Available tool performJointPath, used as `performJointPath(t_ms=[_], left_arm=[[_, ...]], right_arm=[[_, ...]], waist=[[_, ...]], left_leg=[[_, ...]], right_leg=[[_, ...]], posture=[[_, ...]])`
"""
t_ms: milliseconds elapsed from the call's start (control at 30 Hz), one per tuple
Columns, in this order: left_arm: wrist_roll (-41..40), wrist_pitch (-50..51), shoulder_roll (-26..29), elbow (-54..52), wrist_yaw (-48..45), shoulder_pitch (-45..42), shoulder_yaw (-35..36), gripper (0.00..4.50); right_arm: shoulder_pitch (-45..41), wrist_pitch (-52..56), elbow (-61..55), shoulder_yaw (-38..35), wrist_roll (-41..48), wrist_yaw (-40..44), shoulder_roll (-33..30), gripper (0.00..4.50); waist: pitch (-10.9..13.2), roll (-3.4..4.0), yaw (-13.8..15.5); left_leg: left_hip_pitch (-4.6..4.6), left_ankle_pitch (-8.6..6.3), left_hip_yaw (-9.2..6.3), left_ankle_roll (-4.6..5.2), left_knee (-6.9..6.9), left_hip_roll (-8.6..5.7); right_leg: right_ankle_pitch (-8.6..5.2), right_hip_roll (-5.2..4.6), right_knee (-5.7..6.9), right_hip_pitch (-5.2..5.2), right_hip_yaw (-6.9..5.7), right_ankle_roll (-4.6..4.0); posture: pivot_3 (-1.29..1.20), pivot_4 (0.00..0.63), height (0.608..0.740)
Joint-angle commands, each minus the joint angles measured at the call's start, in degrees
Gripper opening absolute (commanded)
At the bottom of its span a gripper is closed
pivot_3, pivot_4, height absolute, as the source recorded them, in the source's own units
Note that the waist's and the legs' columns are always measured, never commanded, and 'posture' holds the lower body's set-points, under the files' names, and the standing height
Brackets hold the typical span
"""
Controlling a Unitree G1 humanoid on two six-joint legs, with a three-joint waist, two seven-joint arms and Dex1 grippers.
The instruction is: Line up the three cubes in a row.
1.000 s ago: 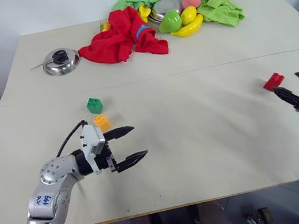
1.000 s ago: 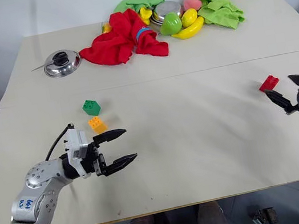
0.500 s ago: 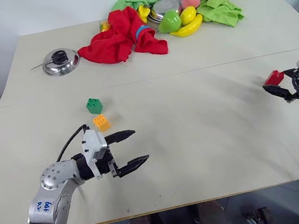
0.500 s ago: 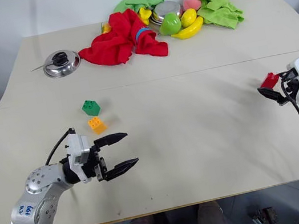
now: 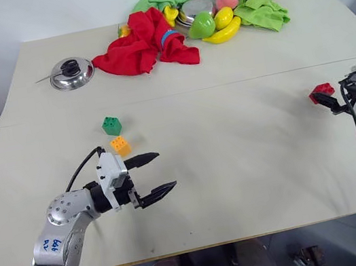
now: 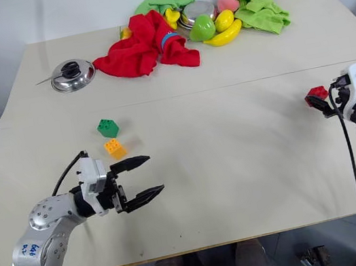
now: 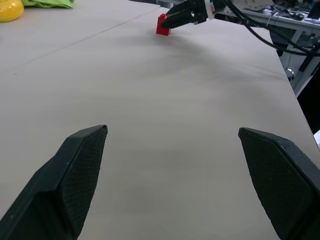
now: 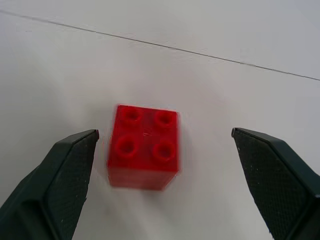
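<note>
The green cube (image 5: 112, 125) and the orange-yellow cube (image 5: 120, 144) sit close together on the left half of the table. My left gripper (image 5: 167, 170) hovers open just in front of and to the right of them, with nothing between its fingers. The red cube (image 5: 322, 91) lies alone near the right edge, studs up. My right gripper (image 8: 164, 133) is open and points at the red cube (image 8: 145, 146), which sits just ahead of the gap between the fingertips, touching neither. The left wrist view shows that red cube (image 7: 162, 25) far off, with the right gripper (image 7: 182, 15) beside it.
At the back of the table lie a steel lid (image 5: 72, 74), a red cloth (image 5: 141, 43), green cloths (image 5: 258, 1), a steel bowl (image 5: 196, 9) and toy fruit (image 5: 221, 25). A seam (image 5: 224, 84) crosses the table. The right table edge is close to the red cube.
My right gripper has moved a little lower and closer to the red cube, still open. The left gripper and the green and orange-yellow cubes have stayed in place, but the red cube has shifted a little.
</note>
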Motion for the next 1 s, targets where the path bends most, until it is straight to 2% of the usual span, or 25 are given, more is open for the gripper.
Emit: performJointPath(t_ms=[33,233,433,533,767,867,1000], left_arm=[[-0.1,-0.9,-0.2,-1.6,-0.6,-0.1,-0.3,4.47],[0.4,-1.6,-0.2,-0.2,-1.7,-1.2,-0.2,4.47],[0.1,-2.4,-0.5,0.3,-2.4,-0.9,0.1,4.47],[-0.6,-3.1,-1.0,0.3,-3.3,-0.6,0.2,4.50],[-1.4,-5.0,-2.1,1.0,-5.3,0.0,0.8,4.50],[-1.9,-5.5,-1.9,1.4,-6.1,0.4,1.6,4.50],[-2.3,-5.2,-0.8,2.0,-7.2,0.3,2.5,4.50]], right_arm=[[0.3,0.6,-2.0,-1.3,0.7,-1.3,-0.9,4.50],[-0.2,0.7,-0.9,-1.3,0.1,-6.0,-1.2,4.50],[-0.3,2.5,-0.4,-2.3,1.6,-4.3,-0.9,4.50],[-0.4,2.1,-0.4,-2.8,1.9,-2.5,-0.6,3.81],[-1.1,2.7,-0.7,-2.8,1.6,1.2,-0.7,1.48],[-2.6,1.8,-5.2,-1.6,3.6,17.1,-1.1,1.48],[-1.7,2.3,-16.7,5.7,3.7,40.4,-1.0,1.48]], waist=[[0.0,0.02,0.1],[0.0,0.02,-0.1],[0.0,0.02,0.0],[0.0,0.02,0.0],[0.0,0.02,-0.1],[0.0,0.06,-0.1],[0.1,0.14,-0.2]], left_leg=[[0.00,0.00,0.00,0.00,0.00,0.00],[-0.01,0.00,-0.01,0.00,0.00,0.00],[-0.01,0.00,0.00,0.00,-0.01,0.00],[-0.01,0.00,0.00,0.00,-0.01,0.00],[-0.01,0.00,0.00,-0.01,-0.01,0.00],[-0.01,0.00,0.01,0.00,-0.02,0.00],[0.00,0.00,0.00,0.00,-0.01,0.03]], right_leg=[[0.00,0.00,0.00,0.00,0.00,0.00],[0.00,0.01,0.00,0.00,-0.01,0.00],[0.00,0.01,-0.01,0.00,-0.01,0.00],[0.00,0.01,-0.02,0.00,-0.01,0.00],[0.00,0.01,-0.03,0.00,-0.01,0.00],[0.00,0.01,-0.04,0.00,-0.01,0.00],[0.01,0.04,-0.04,-0.01,0.00,0.01]], posture=[[0.00,0.150,0.740],[0.00,0.150,0.740],[0.00,0.150,0.740],[0.00,0.150,0.740],[0.00,0.150,0.740],[0.00,0.150,0.740],[0.00,0.150,0.740]])
